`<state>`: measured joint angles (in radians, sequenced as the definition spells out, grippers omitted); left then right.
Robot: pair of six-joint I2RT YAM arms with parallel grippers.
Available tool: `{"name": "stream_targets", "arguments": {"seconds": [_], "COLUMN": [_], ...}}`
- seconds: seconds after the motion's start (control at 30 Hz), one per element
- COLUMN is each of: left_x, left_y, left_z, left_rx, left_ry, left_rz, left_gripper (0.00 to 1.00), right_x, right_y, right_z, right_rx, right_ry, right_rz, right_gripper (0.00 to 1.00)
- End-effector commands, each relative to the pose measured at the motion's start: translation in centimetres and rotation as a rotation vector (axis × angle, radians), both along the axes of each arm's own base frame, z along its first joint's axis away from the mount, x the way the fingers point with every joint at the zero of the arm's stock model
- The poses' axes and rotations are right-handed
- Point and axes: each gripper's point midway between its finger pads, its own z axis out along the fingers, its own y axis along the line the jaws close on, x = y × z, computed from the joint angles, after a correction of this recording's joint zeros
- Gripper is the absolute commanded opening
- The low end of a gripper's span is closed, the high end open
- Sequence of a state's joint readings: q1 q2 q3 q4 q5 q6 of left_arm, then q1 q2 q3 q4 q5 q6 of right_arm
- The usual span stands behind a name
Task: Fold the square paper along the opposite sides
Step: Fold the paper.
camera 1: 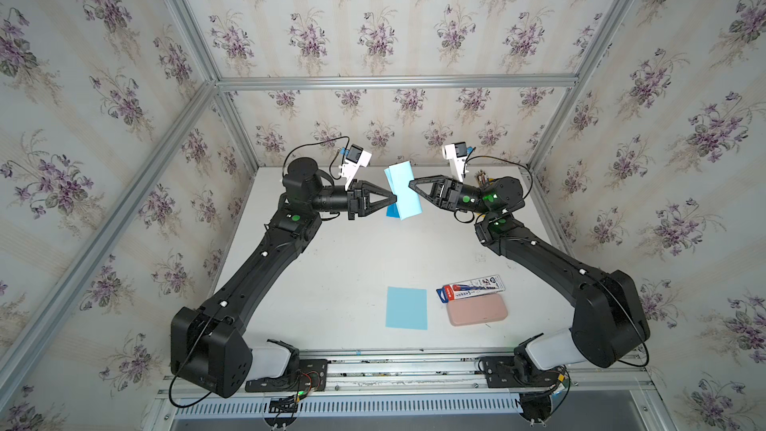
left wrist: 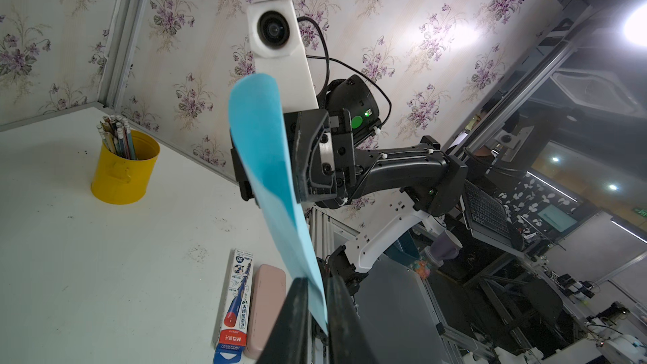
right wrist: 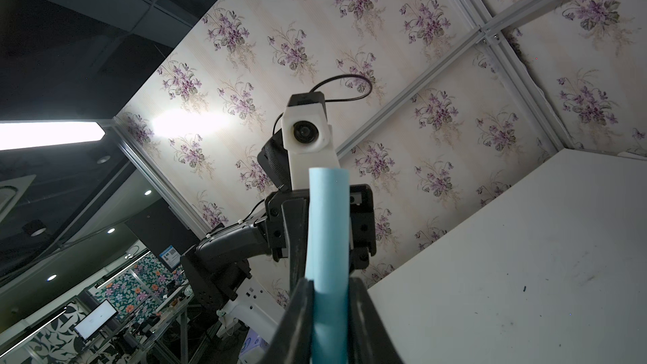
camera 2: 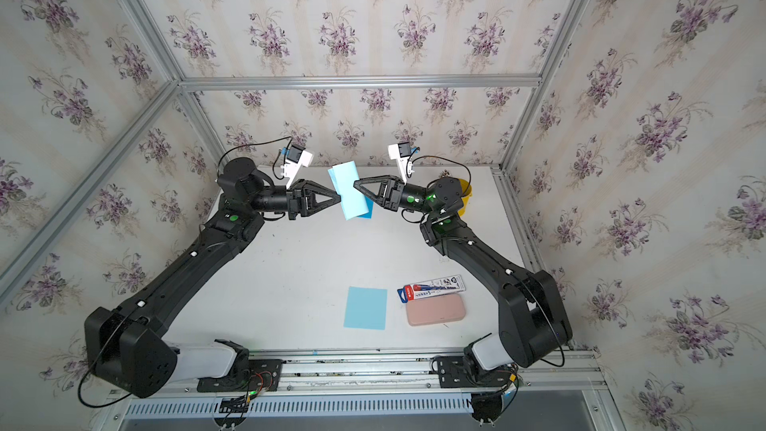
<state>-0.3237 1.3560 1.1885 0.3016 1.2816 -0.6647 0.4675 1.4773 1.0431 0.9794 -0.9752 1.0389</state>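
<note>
A light blue square paper [camera 1: 404, 190] hangs in the air over the far part of the table, bent over on itself with a rounded curve down its right side. My left gripper [camera 1: 393, 199] reaches it from the left and my right gripper [camera 1: 411, 184] pinches it from the right, tips nearly meeting, as both top views show [camera 2: 350, 192]. In the left wrist view the sheet [left wrist: 266, 155] runs edge-on into my slightly open left gripper [left wrist: 317, 283]. The right wrist view shows the doubled sheet [right wrist: 329, 225] clamped in my right gripper [right wrist: 331, 283].
A second flat blue sheet [camera 1: 406, 308] lies near the front of the white table [camera 1: 331, 275]. Right of it are a pencil box [camera 1: 470, 287] and a pink case [camera 1: 476, 309]. A yellow cup of pencils [left wrist: 122, 169] stands at the far right corner.
</note>
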Motion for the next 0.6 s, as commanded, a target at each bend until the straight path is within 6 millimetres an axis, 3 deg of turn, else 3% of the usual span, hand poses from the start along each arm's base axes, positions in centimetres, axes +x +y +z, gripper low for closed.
{"name": "stream_targets", "arguments": {"seconds": [0.0,0.57], "left_x": [0.0,0.02], "left_y": [-0.03,0.04], "left_z": [0.43,-0.28], "left_rx": [-0.004,0.036], "left_ry": [-0.017,0.004], "left_rz": [-0.001,0.014], "left_gripper": [0.16,0.17], "right_x": [-0.08,-0.28], "right_y": [0.14,0.2], "right_z": [0.02,-0.35], "right_rx": [-0.012,-0.057], "right_ry": [-0.038,-0.073], "right_rz": [-0.018,-0.044], "right_gripper": [0.23,0.23]}}
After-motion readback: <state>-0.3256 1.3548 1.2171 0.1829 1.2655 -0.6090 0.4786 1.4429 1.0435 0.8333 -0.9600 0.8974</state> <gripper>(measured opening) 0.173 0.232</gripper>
